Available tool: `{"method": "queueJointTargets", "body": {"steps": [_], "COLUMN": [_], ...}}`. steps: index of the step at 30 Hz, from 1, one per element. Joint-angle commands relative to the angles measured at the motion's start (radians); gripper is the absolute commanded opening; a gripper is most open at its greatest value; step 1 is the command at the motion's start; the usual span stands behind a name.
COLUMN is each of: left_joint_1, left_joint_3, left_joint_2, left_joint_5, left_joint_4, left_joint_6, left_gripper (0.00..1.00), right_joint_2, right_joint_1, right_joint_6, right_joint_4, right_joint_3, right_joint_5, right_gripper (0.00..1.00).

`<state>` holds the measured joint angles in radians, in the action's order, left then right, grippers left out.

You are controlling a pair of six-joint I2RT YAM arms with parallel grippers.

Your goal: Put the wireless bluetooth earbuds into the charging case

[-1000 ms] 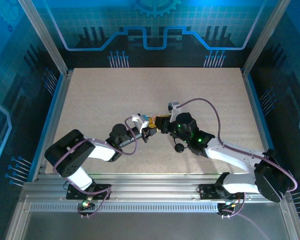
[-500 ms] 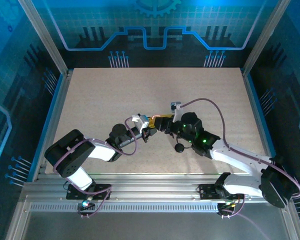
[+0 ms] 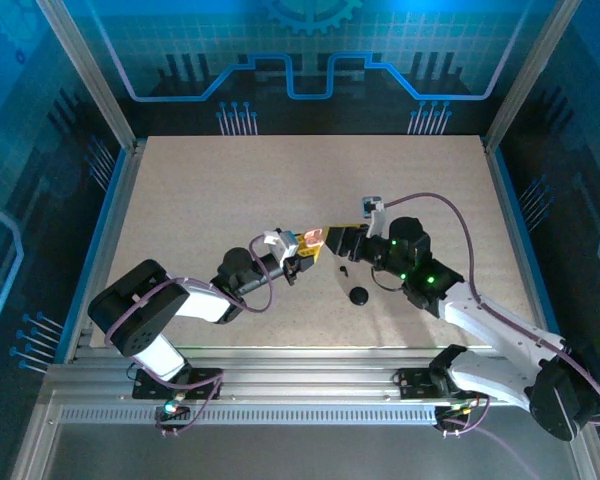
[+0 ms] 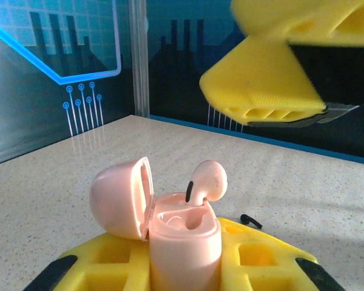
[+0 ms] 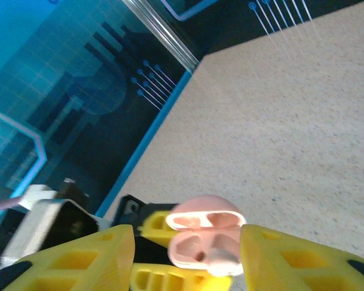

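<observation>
At mid-table, gripped the pink charging case (image 4: pixel 185 242) upright in the clenched left gripper (image 3: pixel 302 252), lid swung open to one side, with one pale earbud (image 4: pixel 207 180) standing in a socket, its head well proud of the rim. Hung the right gripper (image 3: pixel 332 243) just beside and above the case, yellow fingers (image 5: pixel 279 254) spread and grasping nothing. Noted the round black puck (image 3: pixel 358 295) lying on the table (image 3: pixel 230 190) nearby, apart from both grippers.

- A robotics lab cell: two robot arms (image 3: pixel 195 303) bolted to a slotted aluminium rail (image 3: pixel 300 382) at the table's (image 3: pixel 230 190) near edge.
- Aluminium posts (image 3: pixel 88 75) frame it at the far corners.
- Blue circuit-pattern panels (image 3: pixel 400 40) wall the table in.
</observation>
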<state>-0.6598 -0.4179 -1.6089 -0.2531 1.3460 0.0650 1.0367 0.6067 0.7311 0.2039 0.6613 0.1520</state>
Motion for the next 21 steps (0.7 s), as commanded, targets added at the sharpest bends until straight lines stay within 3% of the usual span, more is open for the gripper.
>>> {"method": "queueJointTargets", "body": {"steps": [1, 7, 14, 21], "left_joint_1": [-0.007, -0.007, -0.008, -0.008], "left_joint_3": [0.017, 0.046, 0.062, 0.081], "left_joint_2": [0.025, 0.053, 0.069, 0.097], "left_joint_5": [-0.071, -0.143, -0.189, -0.196], "left_joint_4": [0.055, 0.054, 0.055, 0.044], "left_joint_6": [0.092, 0.216, 0.265, 0.294], "left_gripper": [0.11, 0.11, 0.11, 0.11], "right_joint_2": [-0.057, -0.177, -0.350, -0.339], "right_joint_1": [-0.017, -0.025, -0.027, -0.026], "right_joint_6": [-0.078, -0.343, -0.839, -1.166], "right_joint_4": [-0.167, -0.340, -0.398, -0.452], "right_joint_3": [0.038, 0.057, -0.031, -0.028], "right_joint_5": [0.070, 0.115, 0.235, 0.245], "right_gripper": [0.49, 0.52, 0.53, 0.55]}}
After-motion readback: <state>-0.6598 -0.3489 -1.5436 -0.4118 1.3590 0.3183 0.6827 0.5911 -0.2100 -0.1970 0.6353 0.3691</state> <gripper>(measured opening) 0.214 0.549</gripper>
